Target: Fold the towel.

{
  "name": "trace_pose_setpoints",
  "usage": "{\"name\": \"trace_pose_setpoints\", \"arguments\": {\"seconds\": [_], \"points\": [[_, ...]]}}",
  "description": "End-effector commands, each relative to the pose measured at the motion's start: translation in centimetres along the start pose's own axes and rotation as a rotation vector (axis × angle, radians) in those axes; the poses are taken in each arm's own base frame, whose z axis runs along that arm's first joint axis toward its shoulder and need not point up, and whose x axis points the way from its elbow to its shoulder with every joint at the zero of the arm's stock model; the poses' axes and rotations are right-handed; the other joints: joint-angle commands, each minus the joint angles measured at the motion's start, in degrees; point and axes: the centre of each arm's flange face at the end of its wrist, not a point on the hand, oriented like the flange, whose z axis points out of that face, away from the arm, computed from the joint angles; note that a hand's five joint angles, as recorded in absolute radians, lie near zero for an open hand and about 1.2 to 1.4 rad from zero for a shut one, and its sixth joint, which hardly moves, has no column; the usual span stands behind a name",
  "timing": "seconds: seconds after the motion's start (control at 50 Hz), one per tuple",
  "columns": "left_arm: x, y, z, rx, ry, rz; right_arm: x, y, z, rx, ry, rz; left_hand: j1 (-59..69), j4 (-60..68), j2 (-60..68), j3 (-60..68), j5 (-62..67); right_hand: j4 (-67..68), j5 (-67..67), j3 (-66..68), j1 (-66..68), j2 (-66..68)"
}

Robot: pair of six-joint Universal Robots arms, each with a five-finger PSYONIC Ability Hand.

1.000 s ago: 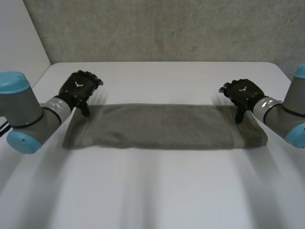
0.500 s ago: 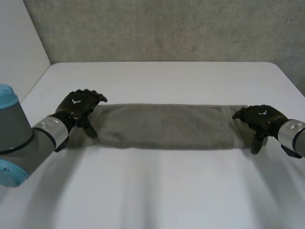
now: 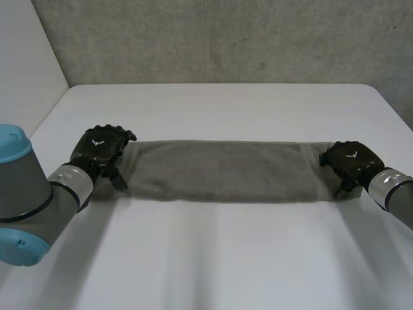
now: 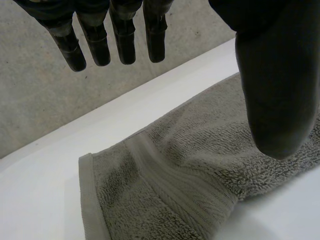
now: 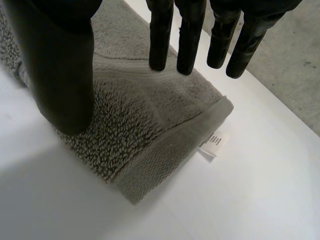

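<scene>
White table [image 3: 219, 103]: grey towel [image 3: 222, 171], long folded strip. Left hand: open over its short end. Right hand: low at the other, starting to close. Right-hand grip likely next.

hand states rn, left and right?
Left hand: open, fingers straight over its end of the towel, holding nothing.
Right hand: starting to close, fingers low over the towel's other end, holding nothing.
</scene>
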Motion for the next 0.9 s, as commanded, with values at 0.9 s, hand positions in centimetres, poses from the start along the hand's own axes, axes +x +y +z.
{"name": "trace_pose_setpoints", "arguments": {"seconds": [0.9], "points": [[-0.5,-0.6,-0.7,0.014,-0.021,0.000,12.0,-8.9,-3.3,0.145,0.282,-0.232,-6.40,-3.22,-3.87,-2.39,-2.07,-4.44,48.46,-2.87,49.29,49.05]]}}
